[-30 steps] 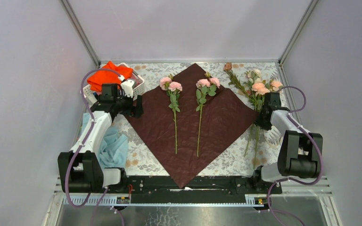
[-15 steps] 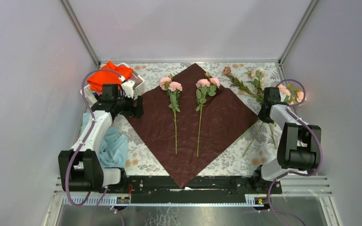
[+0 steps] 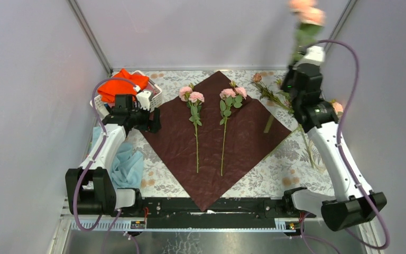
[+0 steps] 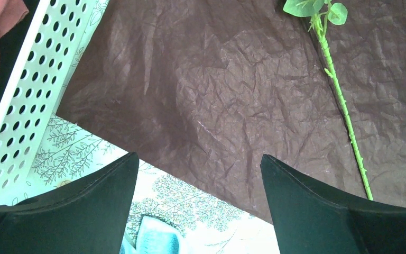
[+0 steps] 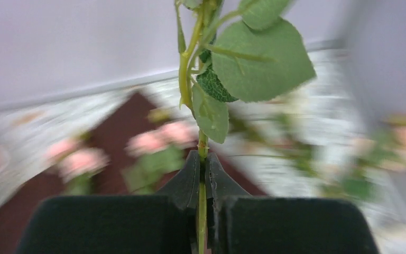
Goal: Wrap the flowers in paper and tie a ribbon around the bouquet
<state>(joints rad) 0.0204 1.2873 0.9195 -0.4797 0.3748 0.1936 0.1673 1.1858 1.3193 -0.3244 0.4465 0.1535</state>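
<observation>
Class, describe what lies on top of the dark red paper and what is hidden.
A left rose stem and a right rose stem lie on the paper. Anything beneath it is covered.

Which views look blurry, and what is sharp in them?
Right wrist view: the held flower's stem and the right claw are sharp, the paper and roses behind smear. Top view: only that raised flower and the right claw blur. Left wrist view: crisp, paper crinkles clear below the open left claw.
</observation>
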